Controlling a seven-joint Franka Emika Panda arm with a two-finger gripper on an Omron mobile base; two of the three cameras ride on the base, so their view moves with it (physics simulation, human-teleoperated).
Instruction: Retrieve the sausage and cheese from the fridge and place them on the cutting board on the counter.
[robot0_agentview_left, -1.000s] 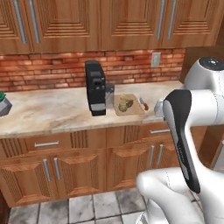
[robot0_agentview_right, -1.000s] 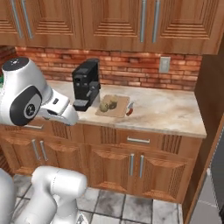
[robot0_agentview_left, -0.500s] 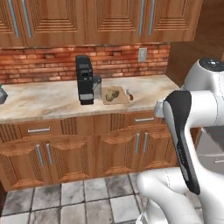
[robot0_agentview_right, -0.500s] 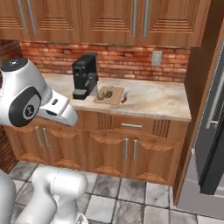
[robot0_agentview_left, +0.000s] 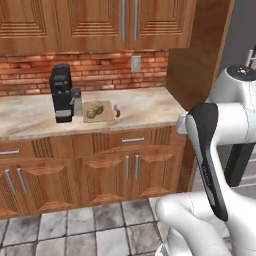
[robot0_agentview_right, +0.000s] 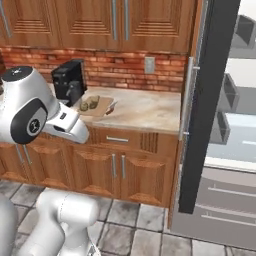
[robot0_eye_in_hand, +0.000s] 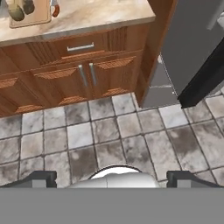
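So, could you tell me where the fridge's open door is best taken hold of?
Probably by its vertical grey bar handle, around mid-height, coming from the counter side. The fridge door stands swung out with that handle facing the counter, and the slim upright bar suits jaws closing horizontally across it.

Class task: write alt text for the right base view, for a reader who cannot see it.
A fridge stands with its door open at the right, grey shelves showing, beside a beige counter under a red brick wall. On the counter a cutting board lies next to a black coffee machine; the white robot arm fills the left foreground.
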